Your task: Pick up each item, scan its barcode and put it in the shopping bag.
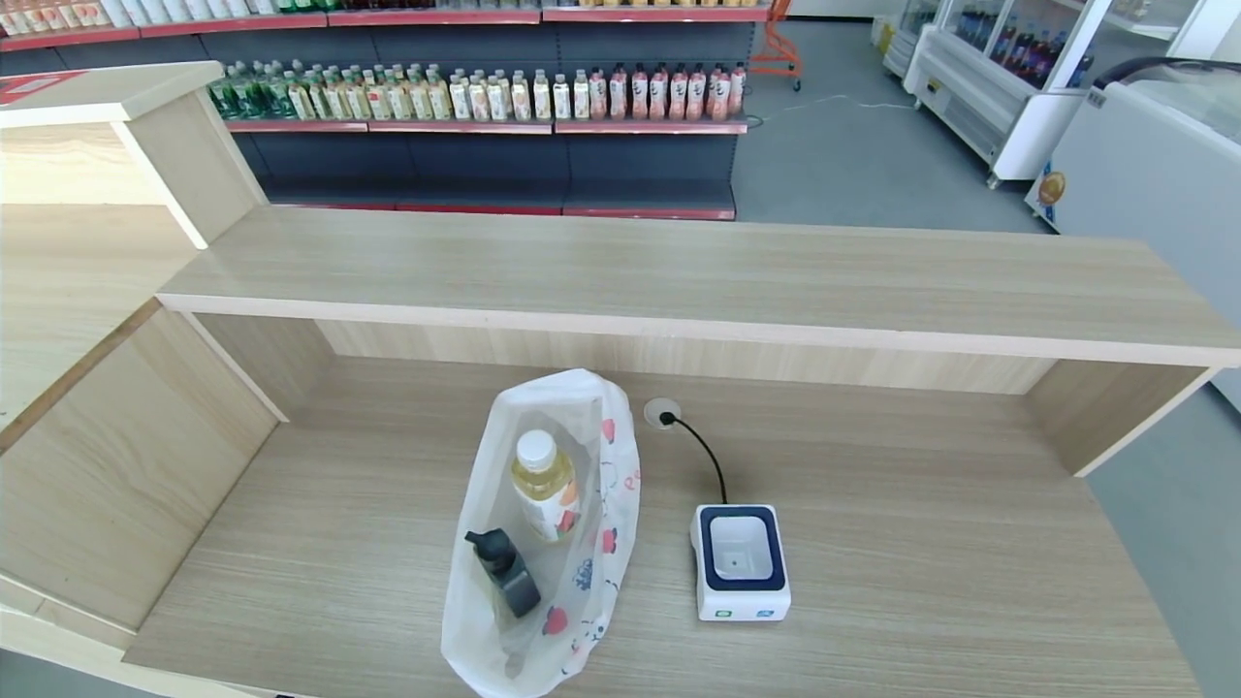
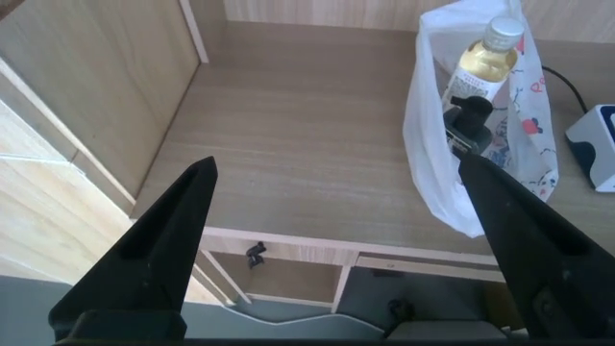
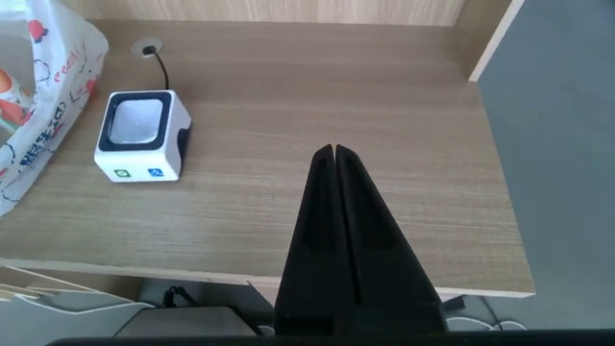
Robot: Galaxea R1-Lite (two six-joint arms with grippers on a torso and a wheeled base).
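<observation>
shopping bag (image 1: 609, 543) (beside scanner (image 1: 740, 560)) | holds drink bottle (image 1: 543, 494), black bottle (image 1: 506, 572)

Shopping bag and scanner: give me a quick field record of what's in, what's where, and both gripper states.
bag: white shopping bag on the counter, to the left of the scanner and apart from it
in bag: clear bottle with a white cap; dark pump bottle nearer the robot
scanner: scanner window up, cable running to a hole in the counter
left gripper: left gripper open, holding nothing, over the counter's near edge
right gripper: right gripper shut, holding nothing, right of the scanner
</observation>
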